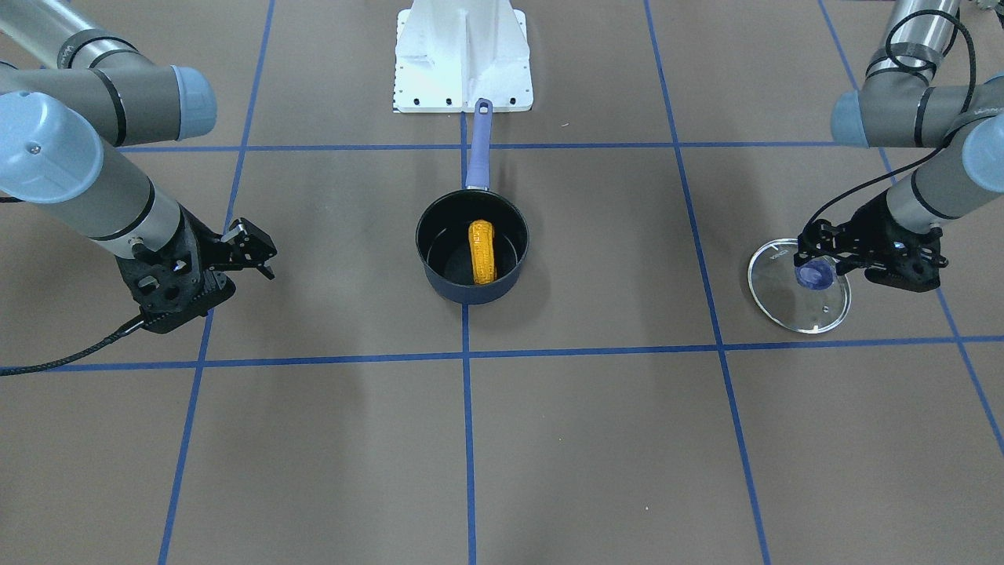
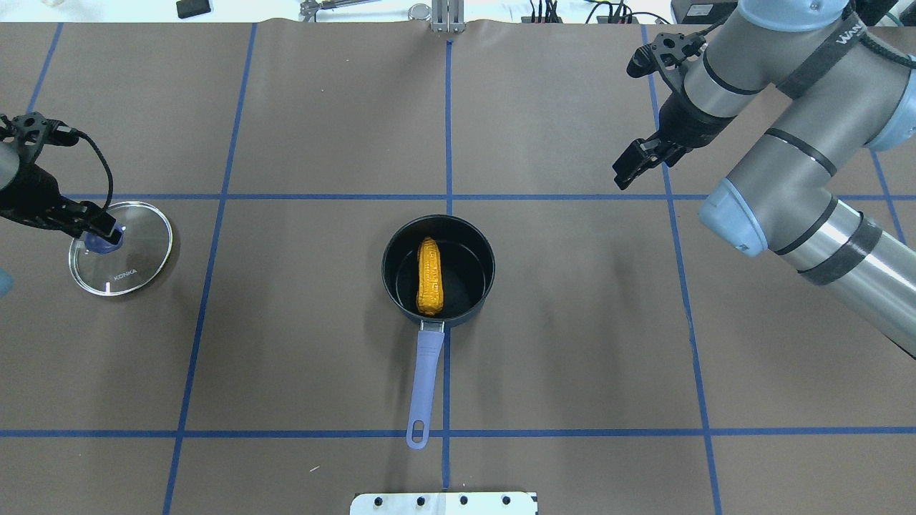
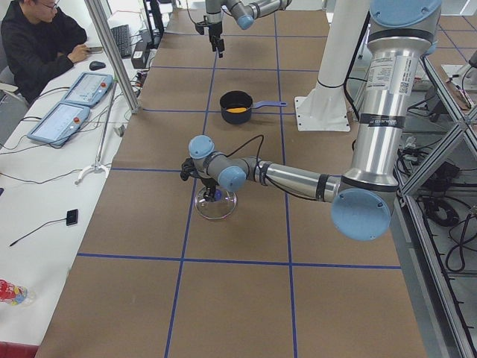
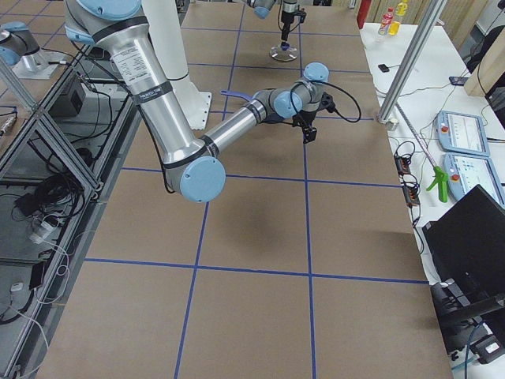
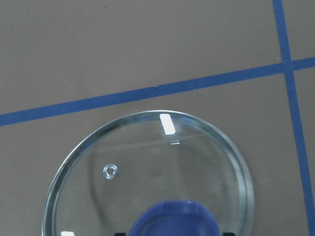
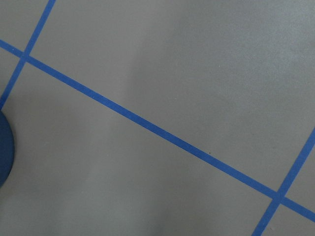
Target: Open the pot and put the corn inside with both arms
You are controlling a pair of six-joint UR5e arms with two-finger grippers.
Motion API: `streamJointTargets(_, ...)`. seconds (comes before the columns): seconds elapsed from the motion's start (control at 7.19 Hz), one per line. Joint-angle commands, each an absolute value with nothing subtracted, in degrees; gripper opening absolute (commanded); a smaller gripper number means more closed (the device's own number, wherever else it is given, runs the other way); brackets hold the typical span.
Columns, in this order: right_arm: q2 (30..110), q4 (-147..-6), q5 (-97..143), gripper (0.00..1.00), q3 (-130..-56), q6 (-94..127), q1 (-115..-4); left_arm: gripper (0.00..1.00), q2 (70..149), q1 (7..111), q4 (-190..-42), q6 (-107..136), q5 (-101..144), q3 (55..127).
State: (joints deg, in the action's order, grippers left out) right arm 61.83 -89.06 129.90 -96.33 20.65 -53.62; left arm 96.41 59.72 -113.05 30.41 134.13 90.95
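The dark navy pot (image 1: 471, 294) stands open at the table's middle, its purple handle (image 2: 426, 379) pointing toward the robot base. The orange-yellow corn (image 2: 429, 277) lies inside it, also seen in the front view (image 1: 482, 251). My left gripper (image 2: 100, 232) is opening at the purple knob of the glass lid (image 2: 136, 250), which rests flat on the table far to the pot's left. The knob fills the bottom of the left wrist view (image 5: 174, 219). My right gripper (image 2: 633, 166) is open and empty, raised far right of the pot.
The robot's white base plate (image 1: 463, 78) sits just behind the handle's end. Blue tape lines grid the brown table. An operator sits at a side desk with tablets (image 3: 63, 112). The pot's edge shows at the left of the right wrist view (image 6: 5, 152).
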Motion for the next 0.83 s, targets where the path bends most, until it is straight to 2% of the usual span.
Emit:
streamJointTargets(0.0, 61.7, -89.0, 129.9, 1.00, -96.2, 20.7, -53.5, 0.97, 96.6, 59.5, -113.2, 30.4, 134.2, 91.3)
streamJointTargets(0.28, 61.7, -89.1, 129.8, 1.00, -96.6, 20.8, -55.4, 0.98, 97.6, 59.8, -112.6, 30.2, 137.9, 92.3)
streamJointTargets(0.7, 62.2, -89.2, 123.3, 1.00, -96.2, 21.1, -60.9, 0.99, 98.5, 68.4, -112.5, 27.3, 138.8, 92.6)
